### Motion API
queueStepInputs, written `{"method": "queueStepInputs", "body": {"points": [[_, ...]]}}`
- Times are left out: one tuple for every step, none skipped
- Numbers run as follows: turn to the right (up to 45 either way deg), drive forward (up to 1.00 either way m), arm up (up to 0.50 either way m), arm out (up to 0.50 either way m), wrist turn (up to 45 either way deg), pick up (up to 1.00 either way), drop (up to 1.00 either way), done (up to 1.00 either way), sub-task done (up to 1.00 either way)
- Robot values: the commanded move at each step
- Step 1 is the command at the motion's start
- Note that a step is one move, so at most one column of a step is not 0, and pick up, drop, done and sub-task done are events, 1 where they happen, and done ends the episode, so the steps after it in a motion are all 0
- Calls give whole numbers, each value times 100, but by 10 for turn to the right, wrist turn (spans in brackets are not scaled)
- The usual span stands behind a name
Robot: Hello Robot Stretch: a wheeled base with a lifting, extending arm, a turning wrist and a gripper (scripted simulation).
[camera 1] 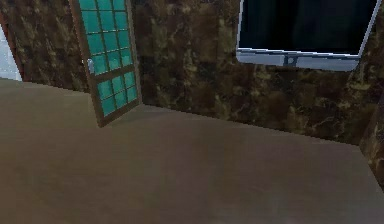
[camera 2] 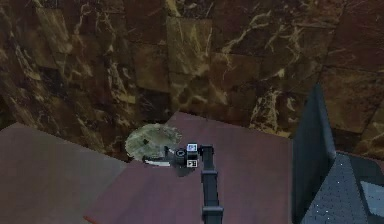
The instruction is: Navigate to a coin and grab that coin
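Note:
In the arm side view the dark arm bar (camera 2: 210, 195) rises from the bottom edge over a reddish-brown tabletop (camera 2: 255, 165). At its far end, left of the white marker squares, sits my gripper (camera 2: 163, 157). A round, mottled grey-green thing (camera 2: 147, 139), like a dish or flat stone, lies on the table's far left corner right at the gripper. I cannot tell whether the gripper holds anything. The round thing is the coin.
A dark upright panel (camera 2: 316, 150) stands on the table's right, with a grey-blue surface (camera 2: 352, 190) beyond it. Dark marble wall (camera 2: 200, 60) backs the table. In the forward view, a teal-paned wooden door (camera 1: 108, 55), a white-framed screen (camera 1: 300, 30) and bare brown floor (camera 1: 170, 165).

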Motion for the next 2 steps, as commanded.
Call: {"method": "queueStepInputs", "body": {"points": [[0,0,10,0,0,0,0,0,0],[0,0,0,0,0,0,0,100,0]]}}
